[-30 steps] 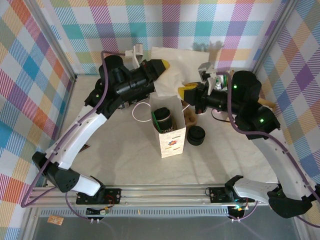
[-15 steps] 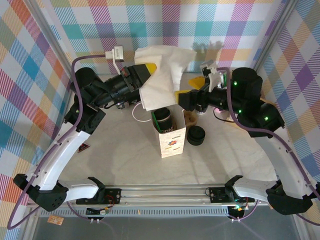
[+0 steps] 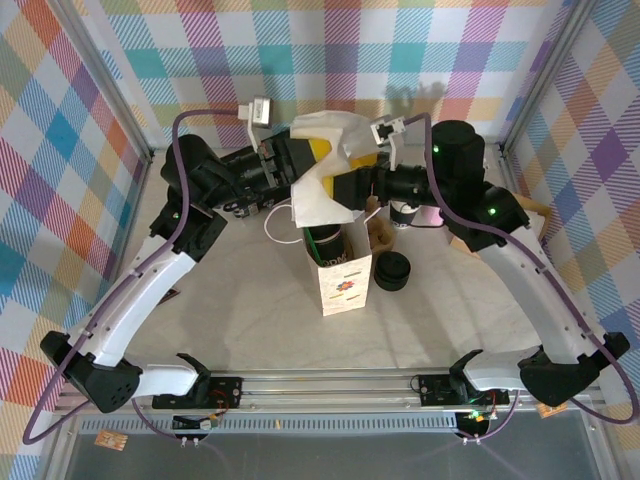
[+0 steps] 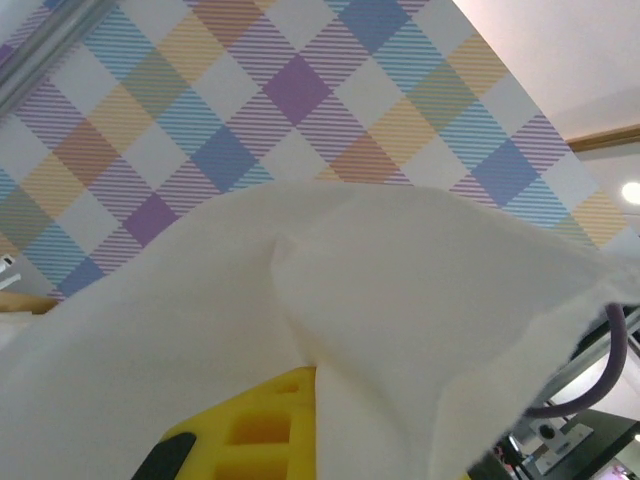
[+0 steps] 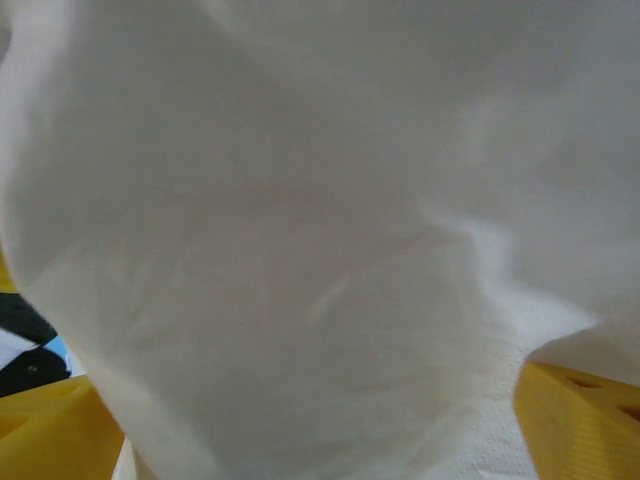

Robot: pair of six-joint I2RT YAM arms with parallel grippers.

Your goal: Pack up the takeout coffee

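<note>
**Left arm** (image 3: pixel 150 290): white links rise from the near-left base with the elbow bent. The black wrist is levelled rightward at the rear centre. Left fingers (image 4: pixel 270 430): yellow, clenched on the napkin, which drapes over them.

**Right arm** (image 3: pixel 530 280): rises from the near-right base. Its wrist is levelled leftward, nose to nose with the left wrist. Right fingers (image 5: pixel 580 410): yellow, spread wide and released, with the sheet hanging across the gap between them.

**Napkin** (image 3: pixel 325 185): white and creased, held off the surface (image 3: pixel 250 310), its lower edge drooping over the rear of the bag's mouth.

**Bag** (image 3: pixel 346 275): white paper, upright, top open, at the centre of the surface.

**Takeout coffee** (image 3: pixel 327 242): stands upright inside the bag. From above it shows as a dark round top, its rear part hidden by the napkin.

**Lids** (image 3: pixel 392 270): a low black stack just right of the bag.

**Change from half a second ago:**
- The napkin, then spread broad and high at the rear, now hangs bunched and lower over the bag.
- The left wrist has swung rightward.
- The right wrist has pushed left, so its fingers are now under the sheet.
- Bag, coffee and lids have not moved.
</note>
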